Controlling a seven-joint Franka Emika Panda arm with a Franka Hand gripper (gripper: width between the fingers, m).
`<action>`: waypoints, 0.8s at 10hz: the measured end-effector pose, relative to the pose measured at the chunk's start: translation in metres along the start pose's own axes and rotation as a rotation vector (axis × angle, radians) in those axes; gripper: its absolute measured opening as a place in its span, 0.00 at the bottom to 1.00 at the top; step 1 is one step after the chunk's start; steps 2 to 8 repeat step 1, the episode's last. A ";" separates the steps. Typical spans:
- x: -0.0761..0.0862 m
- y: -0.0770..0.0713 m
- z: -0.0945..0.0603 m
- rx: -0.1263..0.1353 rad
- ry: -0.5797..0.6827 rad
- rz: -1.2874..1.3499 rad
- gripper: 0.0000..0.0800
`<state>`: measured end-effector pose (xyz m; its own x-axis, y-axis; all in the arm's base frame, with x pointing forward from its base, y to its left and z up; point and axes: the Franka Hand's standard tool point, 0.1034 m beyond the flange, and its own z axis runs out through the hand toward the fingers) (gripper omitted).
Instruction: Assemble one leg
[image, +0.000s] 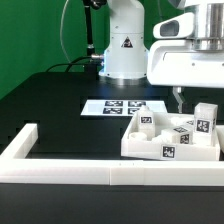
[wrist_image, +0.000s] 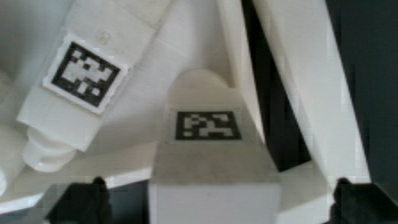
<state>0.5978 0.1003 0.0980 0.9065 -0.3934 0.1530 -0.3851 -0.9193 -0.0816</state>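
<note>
The wide white tray-like piece (image: 132, 146) lies at the exterior view's right, with several small white tagged legs standing or lying on it. My gripper (image: 179, 106) hangs just above them. In the wrist view, one leg (wrist_image: 214, 140) with a square tag on its face lies between my two dark fingertips (wrist_image: 89, 198). There is a gap on each side, so the gripper (wrist_image: 217, 202) is open and straddles the leg without touching it. Another tagged leg (wrist_image: 80, 75) lies beside it.
The marker board (image: 112, 106) lies flat behind the tray-like piece. Long white border bars (image: 60, 176) run along the front and the exterior view's left. The robot base (image: 124, 50) stands at the back.
</note>
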 end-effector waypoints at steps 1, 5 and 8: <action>0.000 0.000 -0.008 0.008 0.006 -0.005 0.81; 0.000 0.000 -0.008 0.008 0.006 -0.005 0.81; 0.000 0.000 -0.008 0.008 0.006 -0.005 0.81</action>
